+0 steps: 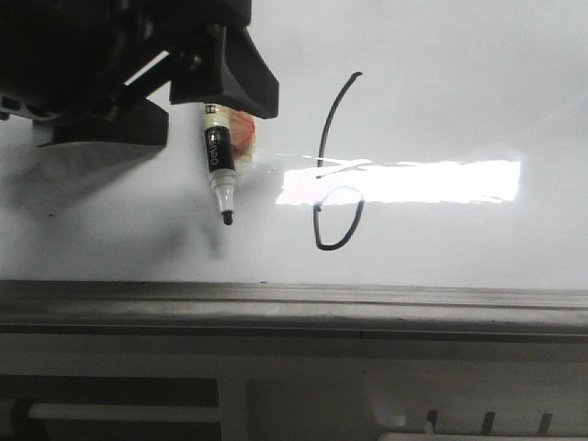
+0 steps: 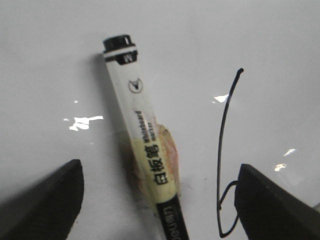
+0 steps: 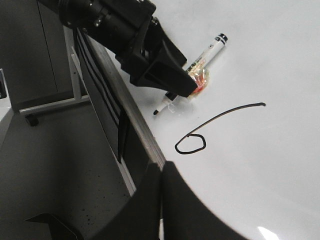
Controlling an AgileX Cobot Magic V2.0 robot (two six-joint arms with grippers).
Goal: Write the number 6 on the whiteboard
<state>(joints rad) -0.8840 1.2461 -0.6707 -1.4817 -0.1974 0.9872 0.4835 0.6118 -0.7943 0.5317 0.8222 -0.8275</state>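
Observation:
The whiteboard [image 1: 459, 92] lies flat with a bright light reflection. The number 6 [image 1: 321, 147], a thin black curved stroke with a small loop at its bottom, is drawn near the board's middle. It also shows in the left wrist view [image 2: 220, 150] and in the right wrist view [image 3: 225, 113]. A black-and-white marker [image 1: 218, 152] with yellowish tape around it lies on the board left of the 6, tip toward the front edge. My left gripper [image 1: 197, 119] hovers over the marker [image 2: 142, 135], open, its fingers wide on either side and not touching it. My right gripper [image 3: 161, 170] is shut and empty by the board's front edge.
A grey metal rim [image 1: 294, 299] runs along the board's front edge, with a pale rack [image 1: 276, 395] below it. In the right wrist view, dark floor and a grey frame leg with a caster [image 3: 35, 117] lie beyond that edge.

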